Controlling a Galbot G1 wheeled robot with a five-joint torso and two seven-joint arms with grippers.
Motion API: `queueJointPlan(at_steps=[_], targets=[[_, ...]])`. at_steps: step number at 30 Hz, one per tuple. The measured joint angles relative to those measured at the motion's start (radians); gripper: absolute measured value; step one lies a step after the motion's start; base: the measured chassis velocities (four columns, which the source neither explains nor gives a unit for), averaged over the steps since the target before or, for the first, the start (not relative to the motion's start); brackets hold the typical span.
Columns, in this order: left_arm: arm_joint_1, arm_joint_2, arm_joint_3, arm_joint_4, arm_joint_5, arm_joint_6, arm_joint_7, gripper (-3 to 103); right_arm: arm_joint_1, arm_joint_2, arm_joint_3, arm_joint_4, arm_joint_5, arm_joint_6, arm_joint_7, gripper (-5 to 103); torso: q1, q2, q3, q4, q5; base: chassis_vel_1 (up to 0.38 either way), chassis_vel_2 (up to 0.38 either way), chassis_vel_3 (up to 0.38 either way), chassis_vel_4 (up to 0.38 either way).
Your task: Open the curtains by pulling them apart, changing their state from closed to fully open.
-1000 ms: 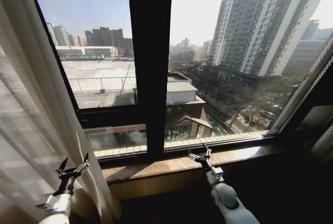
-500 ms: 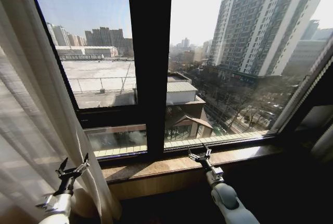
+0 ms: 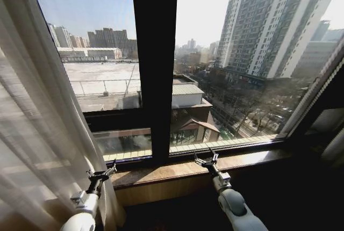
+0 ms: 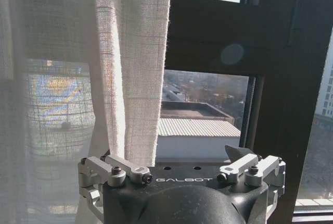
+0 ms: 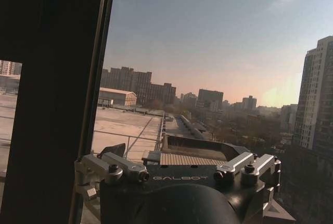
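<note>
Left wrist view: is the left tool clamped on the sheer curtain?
No. The left tool stands open with bare space between its fingers, and the sheer curtain hangs beyond it near one finger, not pinched between them.

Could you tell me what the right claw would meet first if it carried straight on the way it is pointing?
Most likely the window glass. The right claw, open, points over the stone sill toward the pane beside the dark central frame. Depth is unclear, but nothing stands between.

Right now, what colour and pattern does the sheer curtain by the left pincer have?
White, see-through sheer curtain with a fine woven grid and vertical pleats; the left wrist view shows it best.
</note>
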Motion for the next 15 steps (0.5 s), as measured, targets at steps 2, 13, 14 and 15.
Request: queueJointPlan(at_steps=[2,13,14,15], targets=[[-0.033,0.011,0.043,0.007,0.022,0.032,-0.001,100,0.000,0.000,0.000,0.000,0.000,0.000,0.000,100,0.000,0.000,0.000,0.0000,-0.0005,0.000,0.000,0.000,0.000],[-0.082,0.052,0.040,0.056,0.048,0.007,0.007,100,0.000,0.000,0.000,0.000,0.000,0.000,0.000,100,0.000,0.000,0.000,-0.0001,-0.0002,0.000,0.000,0.000,0.000],[-0.077,0.057,0.035,0.062,0.052,-0.012,0.007,100,0.000,0.000,0.000,0.000,0.000,0.000,0.000,100,0.000,0.000,0.000,-0.0001,-0.0002,0.000,0.000,0.000,0.000],[-0.077,0.057,0.035,0.062,0.052,-0.012,0.007,100,0.000,0.000,0.000,0.000,0.000,0.000,0.000,100,0.000,0.000,0.000,-0.0001,-0.0002,0.000,0.000,0.000,0.000]])
